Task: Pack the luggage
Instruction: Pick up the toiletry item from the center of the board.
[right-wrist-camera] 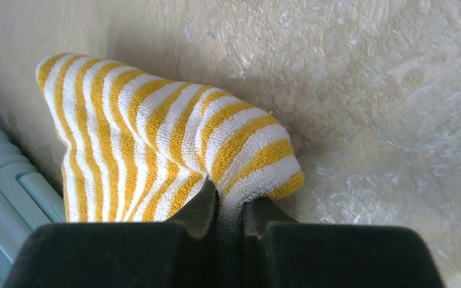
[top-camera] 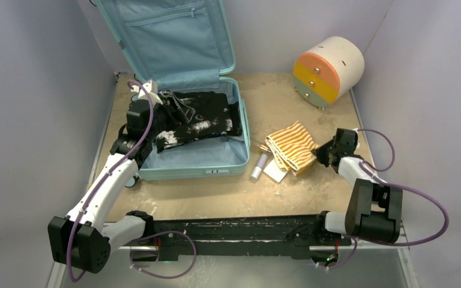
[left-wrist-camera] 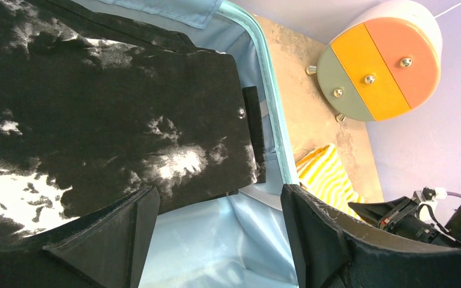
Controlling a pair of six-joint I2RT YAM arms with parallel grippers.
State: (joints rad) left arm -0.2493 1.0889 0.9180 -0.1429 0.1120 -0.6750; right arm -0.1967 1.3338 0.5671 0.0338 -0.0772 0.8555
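Note:
The pale teal suitcase (top-camera: 241, 120) lies open at the back left, its lid upright. A black-and-white garment (top-camera: 197, 120) lies in its base and shows in the left wrist view (left-wrist-camera: 108, 114). My left gripper (top-camera: 169, 110) hovers over the garment, open and empty (left-wrist-camera: 219, 240), with blue lining below. A yellow-and-white striped towel (top-camera: 293, 146) lies on the table right of the case. My right gripper (top-camera: 322, 153) is shut on the towel's near edge (right-wrist-camera: 231, 210); the towel (right-wrist-camera: 156, 138) bunches between the fingers.
A round cream drawer unit (top-camera: 329, 69) with orange, yellow and green fronts lies at the back right. A small tube (top-camera: 258, 166) and a white card (top-camera: 275, 171) lie between the towel and the suitcase. Grey walls close in on both sides.

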